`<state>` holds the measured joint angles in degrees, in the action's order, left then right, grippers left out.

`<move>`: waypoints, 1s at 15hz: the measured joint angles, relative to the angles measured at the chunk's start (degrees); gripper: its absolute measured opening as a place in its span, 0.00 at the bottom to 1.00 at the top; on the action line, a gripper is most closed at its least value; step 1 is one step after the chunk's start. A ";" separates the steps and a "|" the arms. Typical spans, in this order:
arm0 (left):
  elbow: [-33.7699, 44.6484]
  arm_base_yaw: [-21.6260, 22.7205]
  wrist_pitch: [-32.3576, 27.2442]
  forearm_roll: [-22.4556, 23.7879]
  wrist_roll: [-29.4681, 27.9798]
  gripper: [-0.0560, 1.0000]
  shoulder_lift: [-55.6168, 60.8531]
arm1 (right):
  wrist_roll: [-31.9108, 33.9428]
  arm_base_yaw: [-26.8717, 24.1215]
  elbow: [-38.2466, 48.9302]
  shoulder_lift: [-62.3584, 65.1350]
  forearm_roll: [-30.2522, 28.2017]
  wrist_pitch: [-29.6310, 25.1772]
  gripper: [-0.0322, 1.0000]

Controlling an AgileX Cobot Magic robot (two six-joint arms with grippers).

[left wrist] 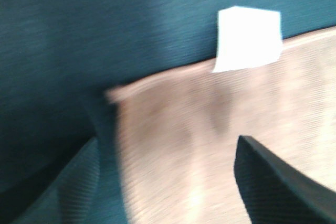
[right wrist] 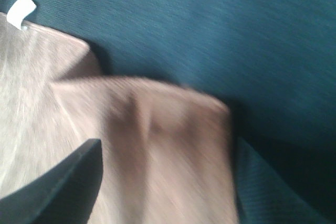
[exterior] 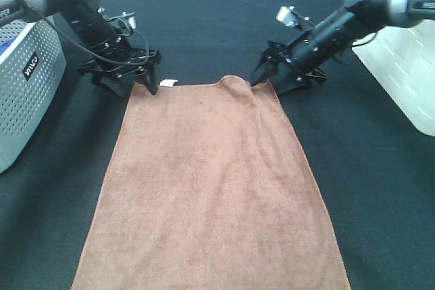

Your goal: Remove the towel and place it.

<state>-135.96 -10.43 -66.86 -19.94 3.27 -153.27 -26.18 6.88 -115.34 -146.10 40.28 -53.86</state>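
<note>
Exterior high view: the towel (exterior: 211, 181) lay flat on the black table cloth (exterior: 217, 5), running from frame centre to the bottom edge. Its white tag (exterior: 168, 83) sat on the far short edge, left of centre. The left gripper (exterior: 134, 86) was down at the far left corner and the right gripper (exterior: 270, 85) at the far right corner, where the hem bulged up a little. A grey perforated bin (exterior: 27, 93) stood at the left edge.

Left wrist view, blurred: the left gripper (left wrist: 168, 145) had its jaws wide apart, straddling the towel (left wrist: 210, 114) corner. One finger (left wrist: 273, 182) was over the brown fabric, the other over the table cloth (left wrist: 105, 24) just beside the hem. Nothing was pinched. The tag (left wrist: 247, 38) was near.

Right wrist view, blurred: the right gripper (right wrist: 168, 145) was also spread wide, with the creased towel (right wrist: 157, 129) corner between its fingers (right wrist: 63, 182). It was not clamped; whether the pads touched, can't tell. The tag (right wrist: 22, 10) was well apart.
</note>
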 joint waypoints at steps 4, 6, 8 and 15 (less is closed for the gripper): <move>-0.46 -1.66 0.97 -1.72 1.15 0.69 -0.69 | 0.00 1.20 0.00 0.00 -0.23 3.38 0.64; -0.46 -1.66 1.15 -1.83 1.26 0.62 -0.74 | 0.00 1.26 0.00 -0.23 -1.32 4.53 0.55; -0.46 -1.66 1.32 -1.26 1.78 0.43 -1.09 | 0.00 1.26 0.00 -0.46 -3.32 5.56 0.37; -0.92 -1.89 1.78 -0.23 5.39 0.06 -1.43 | 0.00 1.09 -0.06 -0.46 -6.88 6.93 0.03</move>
<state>-136.88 -12.32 -65.09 -20.17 8.65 -154.70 -26.18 7.96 -115.39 -146.56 33.40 -46.93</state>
